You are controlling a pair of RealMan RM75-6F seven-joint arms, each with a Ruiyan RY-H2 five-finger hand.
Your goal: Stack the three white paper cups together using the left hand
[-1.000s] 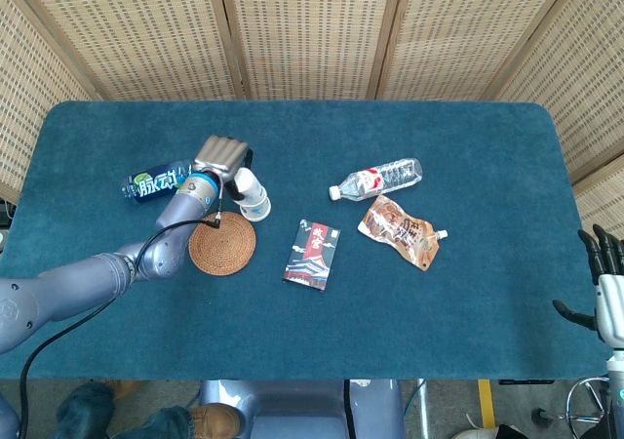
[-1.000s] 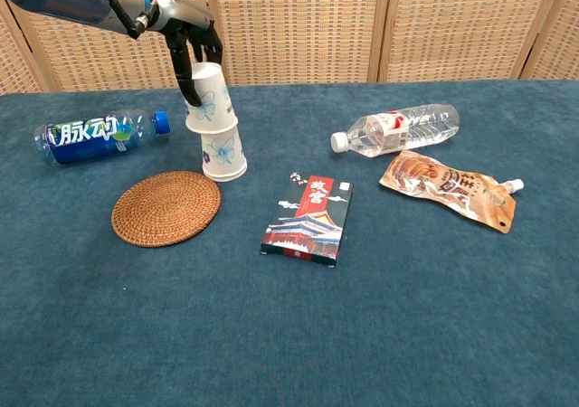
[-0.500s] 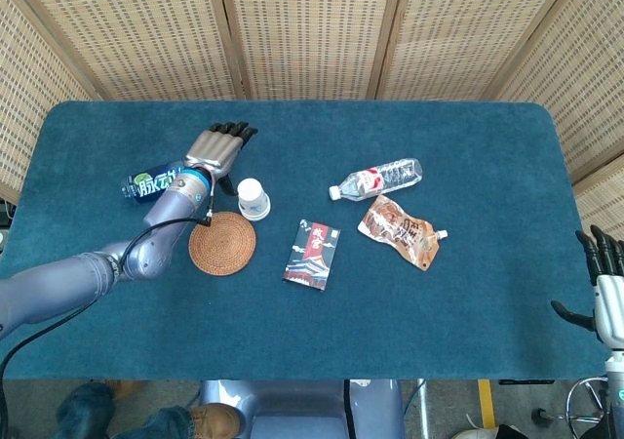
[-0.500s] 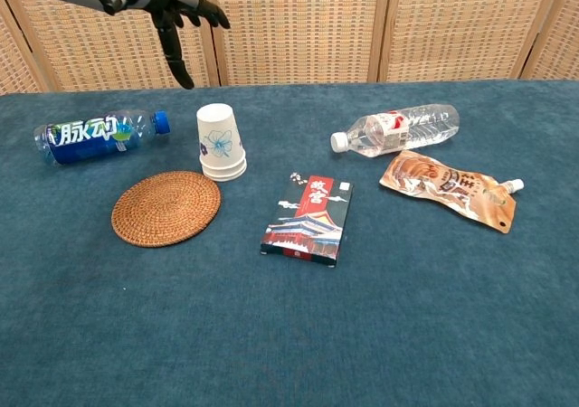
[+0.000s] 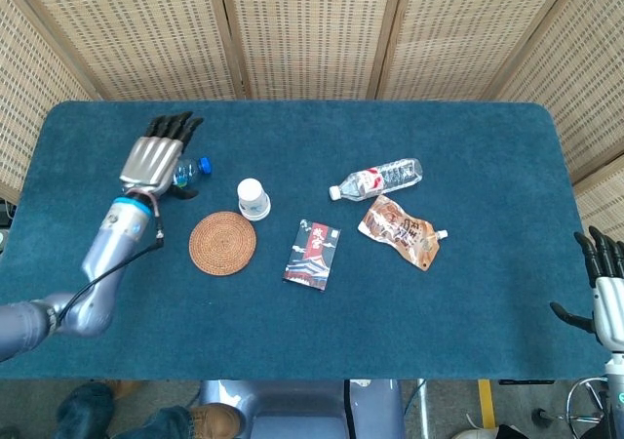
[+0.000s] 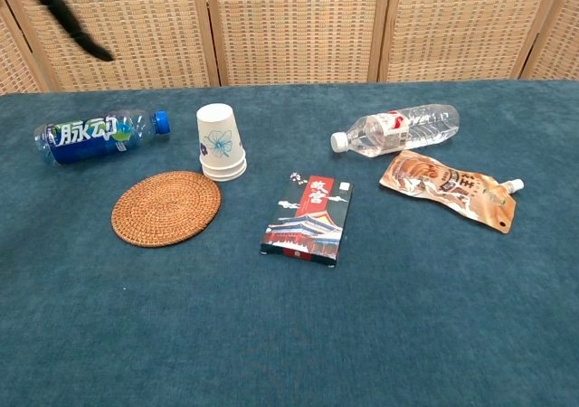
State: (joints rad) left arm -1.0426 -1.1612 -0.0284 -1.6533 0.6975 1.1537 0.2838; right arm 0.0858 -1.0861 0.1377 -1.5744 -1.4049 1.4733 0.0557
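Nearby — round woven coaster [image 6: 166,208], tapered paper cups [image 6: 220,143].

Head view steeply down over the whole table [image 5: 468,361]; chest view lower, nearer, same tabletop.

cup stack [image 6: 221,145] flanked closely by blue bottle [image 6: 95,136], coaster [image 6: 166,208]

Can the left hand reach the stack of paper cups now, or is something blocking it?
Probably yes. The left hand is open, above the blue bottle, and nothing stands between it and the cup stack. The woven coaster lies flat nearby.
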